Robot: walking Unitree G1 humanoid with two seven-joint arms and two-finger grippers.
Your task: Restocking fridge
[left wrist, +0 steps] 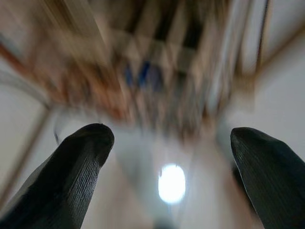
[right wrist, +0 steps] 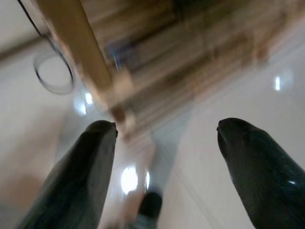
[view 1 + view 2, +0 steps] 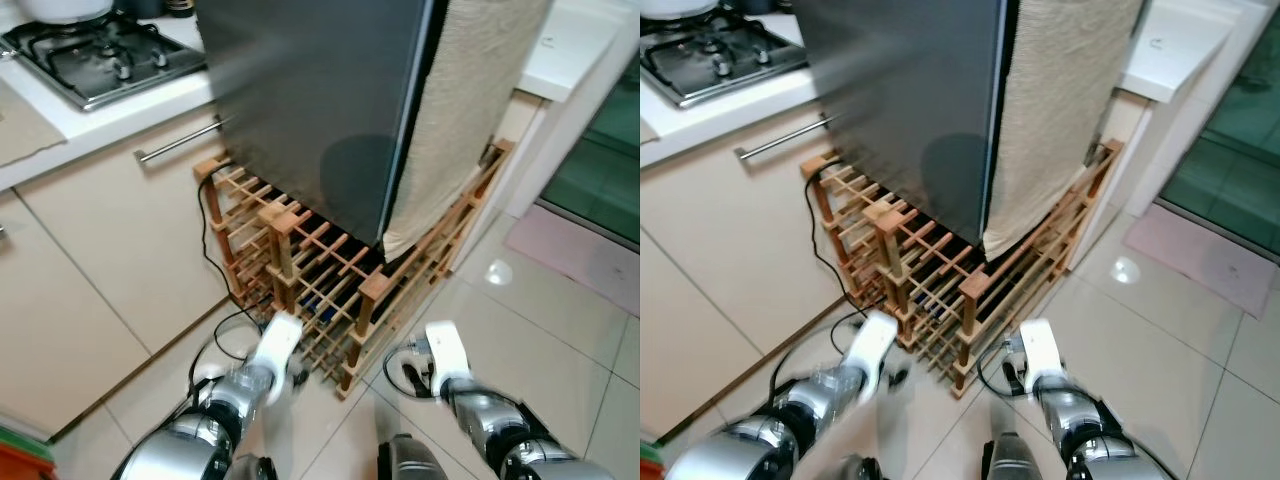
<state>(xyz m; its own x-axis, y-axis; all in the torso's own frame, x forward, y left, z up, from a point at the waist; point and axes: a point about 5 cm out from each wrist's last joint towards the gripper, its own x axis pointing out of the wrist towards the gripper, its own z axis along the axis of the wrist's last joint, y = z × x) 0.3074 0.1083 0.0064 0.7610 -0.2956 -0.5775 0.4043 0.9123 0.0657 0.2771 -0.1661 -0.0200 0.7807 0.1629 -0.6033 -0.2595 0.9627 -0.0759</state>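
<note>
Facing fridge (image 3: 320, 110), dark door shut, cloth (image 3: 455, 120) draped beside it; wooden rack (image 3: 330, 290) beneath holds bottles, barely discernible. Head views: both arms low over floor tiles (image 3: 560, 330).
Left wrist: left gripper (image 1: 171, 157) spread wide, empty.
Right wrist: right gripper (image 2: 164, 152) spread, empty.
Advice: square up to door edge, avoid cable (image 3: 215, 250).

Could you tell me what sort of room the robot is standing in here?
Most likely a home kitchen. A gas hob is set into a white countertop over cream cabinets, and a dark grey fridge stands on a wooden rack on a tiled floor.
</note>
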